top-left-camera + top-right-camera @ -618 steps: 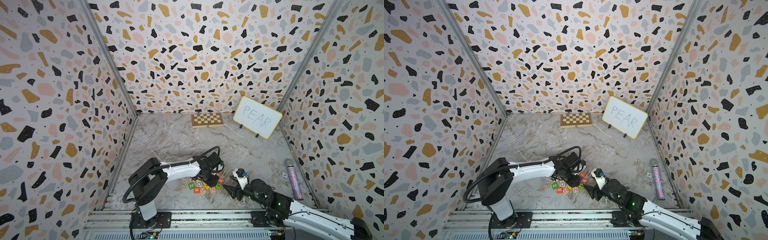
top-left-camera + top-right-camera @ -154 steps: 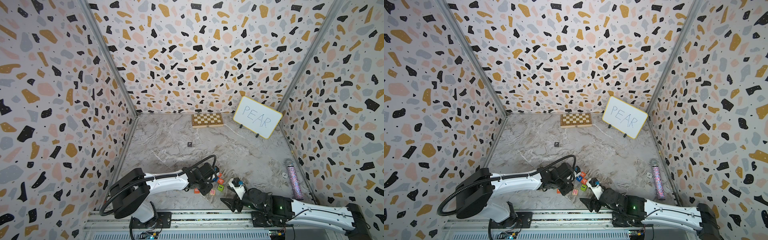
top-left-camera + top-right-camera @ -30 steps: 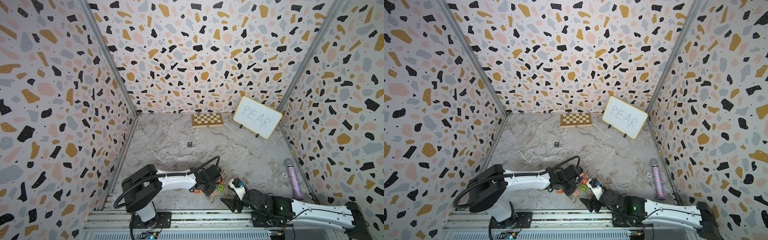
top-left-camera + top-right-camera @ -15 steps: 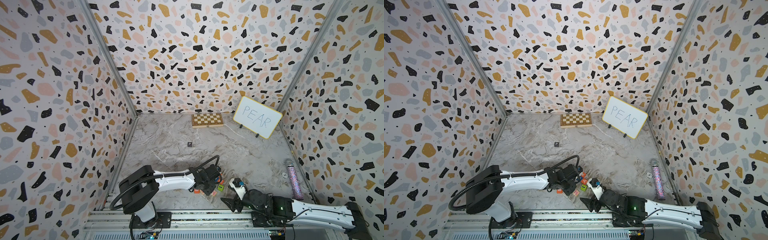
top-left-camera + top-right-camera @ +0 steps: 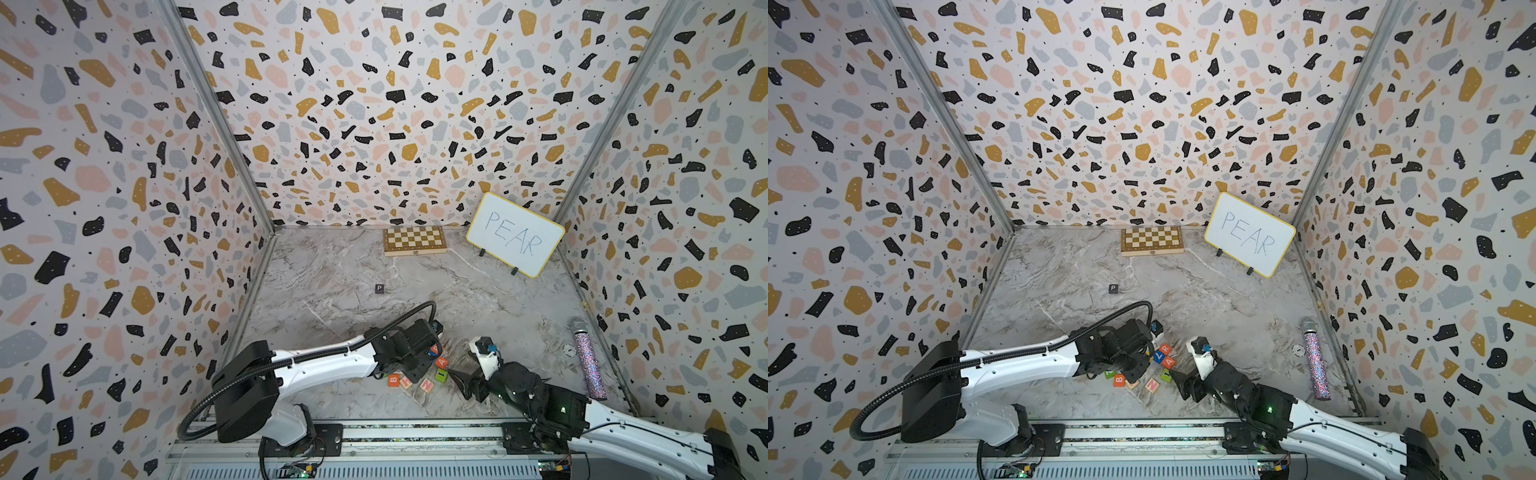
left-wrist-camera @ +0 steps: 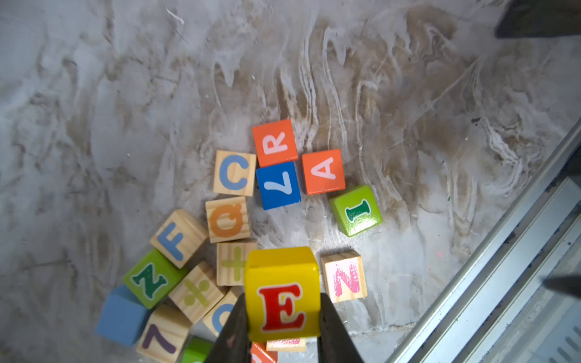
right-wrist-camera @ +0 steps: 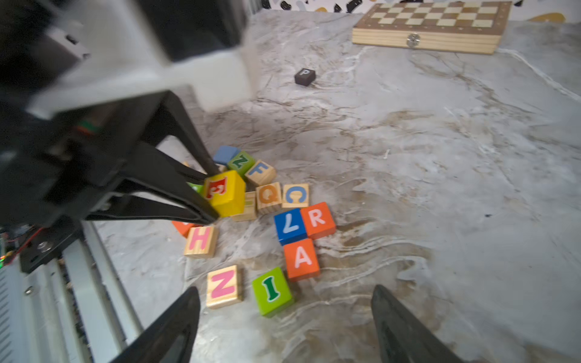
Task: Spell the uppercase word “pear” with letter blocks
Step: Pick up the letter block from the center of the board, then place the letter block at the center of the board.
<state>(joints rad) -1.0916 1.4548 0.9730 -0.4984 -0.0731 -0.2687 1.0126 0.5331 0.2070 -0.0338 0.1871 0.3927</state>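
Observation:
My left gripper (image 6: pixel 282 303) is shut on the yellow E block (image 6: pixel 283 283), held a little above the pile of cubes; from the right wrist the same block (image 7: pixel 227 192) shows between the black fingers (image 7: pixel 188 206). The orange-red A block (image 6: pixel 323 171) and the R block (image 6: pixel 274 143) lie on the floor beside a blue cube. The black P block (image 5: pixel 379 288) stands alone further back, also in a top view (image 5: pixel 1112 288). My right gripper (image 7: pixel 286 292) hangs open and empty just in front of the A block (image 7: pixel 301 257).
Loose cubes surround the held block: blue 7 (image 6: pixel 278 185), green I (image 6: pixel 356 210), pink N (image 6: pixel 344 276), and C, Q, F and others. A chessboard (image 5: pixel 414 240) and the PEAR whiteboard (image 5: pixel 514 233) stand at the back wall. A glitter microphone (image 5: pixel 587 361) lies right. The metal rail (image 6: pixel 503 251) is close.
The right gripper's jaws have spread a little wider. The left gripper keeps its hold on the E block and has risen a little. The P block was set out on the floor earlier.

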